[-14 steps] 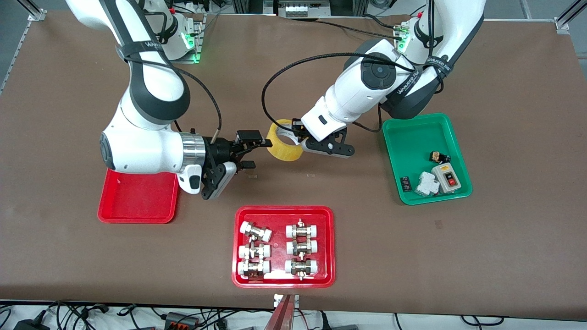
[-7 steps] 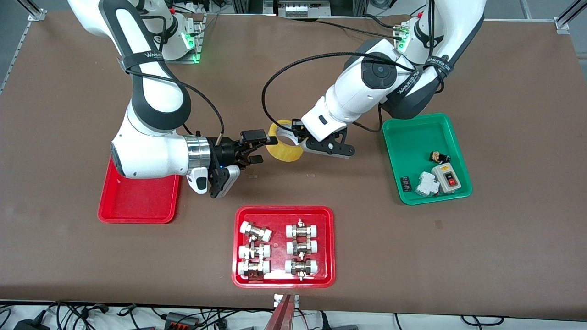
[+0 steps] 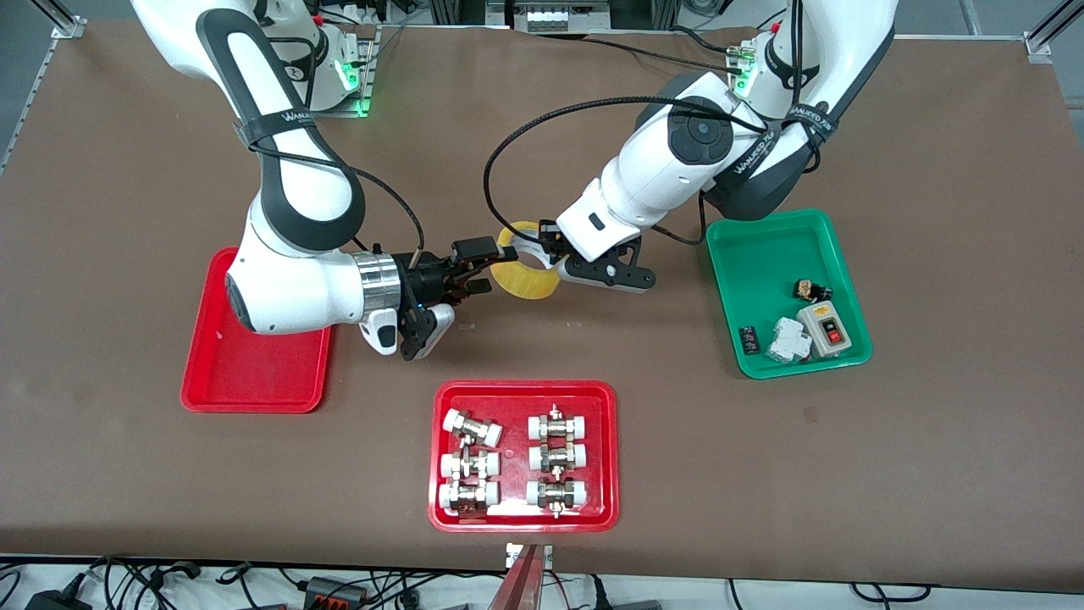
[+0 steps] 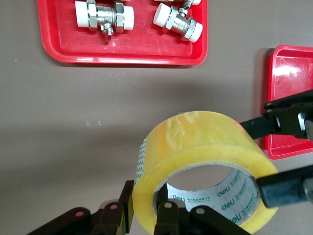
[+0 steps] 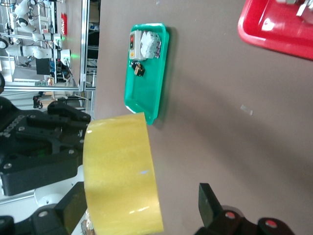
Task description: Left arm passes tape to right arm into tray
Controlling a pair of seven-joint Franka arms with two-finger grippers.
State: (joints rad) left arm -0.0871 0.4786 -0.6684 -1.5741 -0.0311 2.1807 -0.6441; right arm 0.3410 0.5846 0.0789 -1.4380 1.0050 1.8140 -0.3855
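The yellow tape (image 3: 527, 281) hangs in the air over the middle of the table, held roughly flat. My left gripper (image 3: 550, 254) is shut on the roll's wall, one finger inside the hole and one outside (image 4: 146, 211). My right gripper (image 3: 491, 271) is open, and its black fingers (image 4: 282, 188) reach along both sides of the tape (image 4: 195, 142). In the right wrist view the tape (image 5: 120, 171) fills part of the gap between the fingers of the right gripper (image 5: 142, 210), with free space on one side. The plain red tray (image 3: 254, 377) lies under the right arm's elbow.
A red tray of metal-and-white pipe fittings (image 3: 525, 518) lies nearest the front camera. A green tray (image 3: 749, 254) with small electrical parts sits toward the left arm's end. A looping black cable (image 3: 495, 161) arches over the tape.
The right arm has swung toward the tape, and its open fingers now straddle the roll. The left arm and the tape have stayed in place.
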